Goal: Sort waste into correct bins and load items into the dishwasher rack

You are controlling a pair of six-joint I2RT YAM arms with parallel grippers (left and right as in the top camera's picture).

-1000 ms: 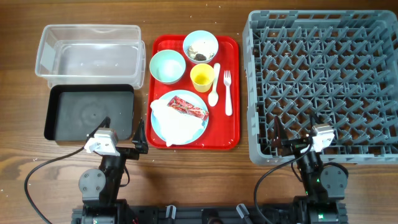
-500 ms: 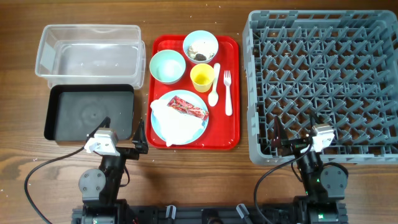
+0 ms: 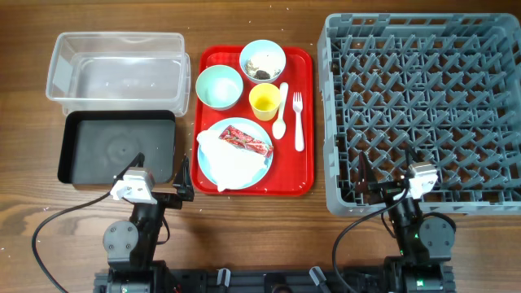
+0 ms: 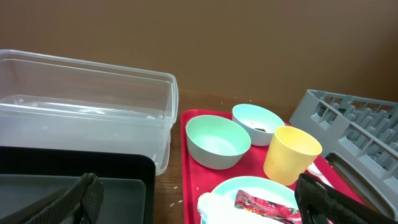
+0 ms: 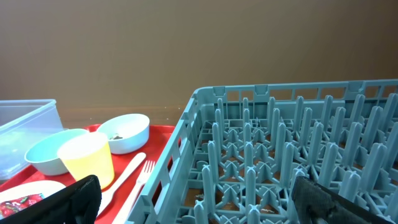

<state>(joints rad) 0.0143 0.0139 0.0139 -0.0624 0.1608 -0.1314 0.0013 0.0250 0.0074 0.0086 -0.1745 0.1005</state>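
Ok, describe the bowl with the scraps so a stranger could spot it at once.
Find the red serving tray between the clear tub and the grey rack. Two pale bowls sit at its far end; the scraps bowl is nearer the rack. Unlike the clean bowl, it holds crumbs.

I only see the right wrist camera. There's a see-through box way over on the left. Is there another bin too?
Observer: Yes. A black tray sits right in front of the tub, on the side nearer the arms.
Operator: Is anything in them?
Observer: No, from overhead both look empty.
Operator: What's the white stuff by the red wrapper?
Observer: A crumpled napkin. It covers most of the plate, and the wrapper lies along its far edge.
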